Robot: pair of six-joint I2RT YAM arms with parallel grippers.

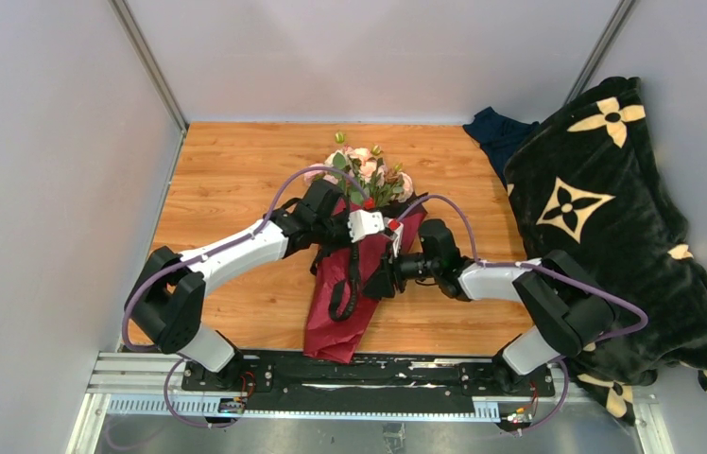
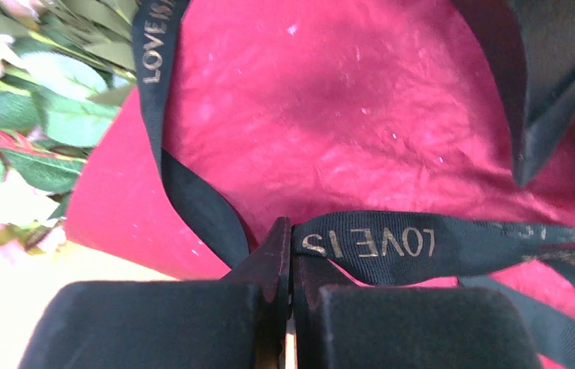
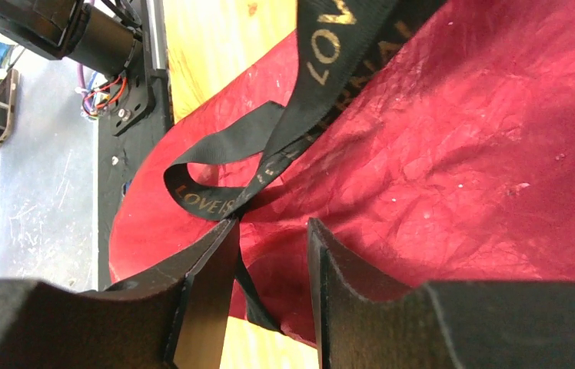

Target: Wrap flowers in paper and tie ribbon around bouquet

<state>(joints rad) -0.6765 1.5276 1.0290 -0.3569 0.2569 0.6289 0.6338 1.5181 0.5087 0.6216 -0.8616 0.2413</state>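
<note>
The ribbon (image 2: 392, 242) lies looped across the red paper (image 2: 330, 115) of the bouquet (image 1: 326, 331), below the flowers (image 1: 369, 170). The bouquet rests on the desk (image 1: 236, 170). The left claw (image 2: 290, 257) is clenched on one strand just over the paper. The right claw (image 3: 273, 254) is released, jaws apart beside a small loop. To tie well, I judge it should close on that loop's strand while the left claw keeps tension, cinching without crushing the paper. The left arm (image 1: 236, 253) and right arm (image 1: 491, 279) reach inward, wrists meeting over the bouquet's middle.
</note>
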